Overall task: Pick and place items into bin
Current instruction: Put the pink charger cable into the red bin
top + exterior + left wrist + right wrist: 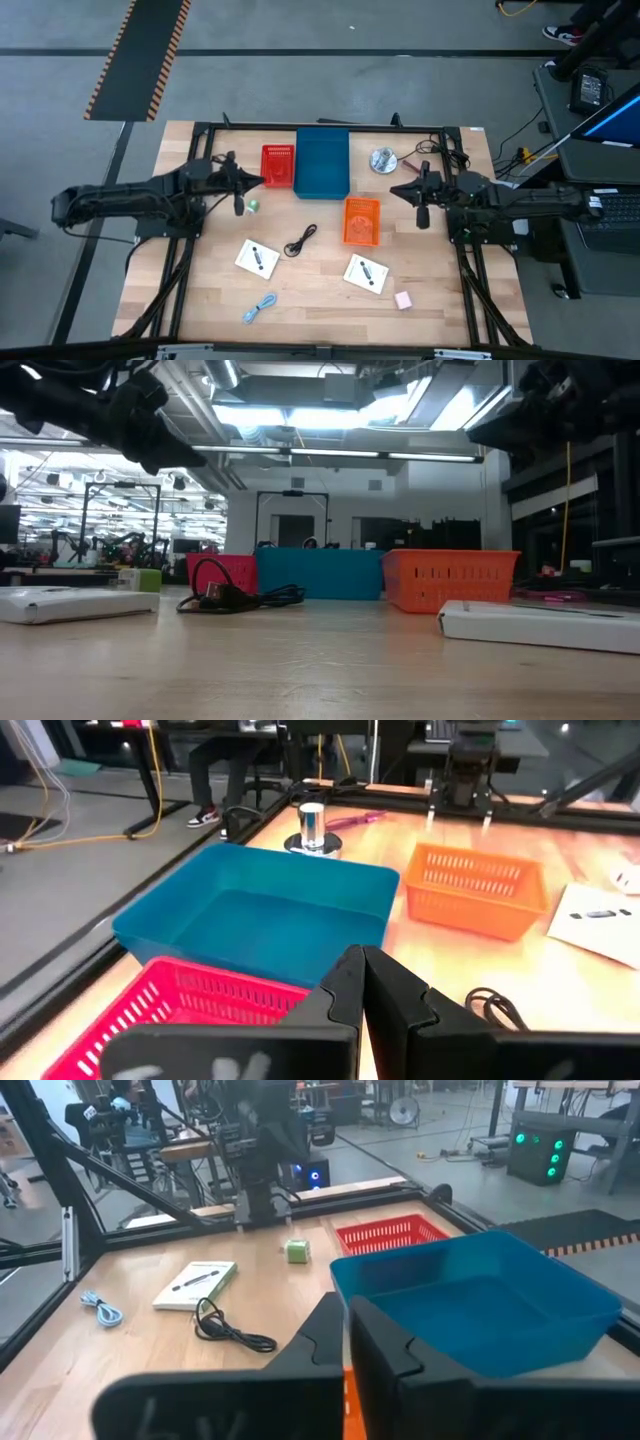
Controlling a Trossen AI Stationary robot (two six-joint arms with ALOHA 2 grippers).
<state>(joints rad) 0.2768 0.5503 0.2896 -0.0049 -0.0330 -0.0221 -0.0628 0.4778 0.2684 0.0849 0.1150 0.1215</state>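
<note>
Along the worktop's [200, 300] near edge lie the light-blue cable [259, 307], toward the left corner, and the small pink block [403, 299], toward the right. Just beyond them rest the two white cards [257, 258] [366, 273] with the black coiled cable [300, 240] between them, at the worktop's centre. The tiny green piece [253, 206] sits farther back, left of centre. An orange basket [361, 220] stands right of centre; at the far edge a red basket [278, 165] adjoins the blue bin [322, 162], with a round silver object [382, 160] to its right. None of the items appears to be in the bin yet.

The left gripper [240, 186] hovers at the red basket's left side, close to the green piece; the right gripper [418, 192] hangs off the orange basket's right side. Both wrist views show the fingers [360, 982] [345, 1325] pressed together, holding nothing.

The first pick looks still ahead. Done well, the left arm would likely spread its fingers, drop straight over the nearby green piece, and lift clear of the red basket's rim before crossing to the bin. The flat cards may need an edge grip.
</note>
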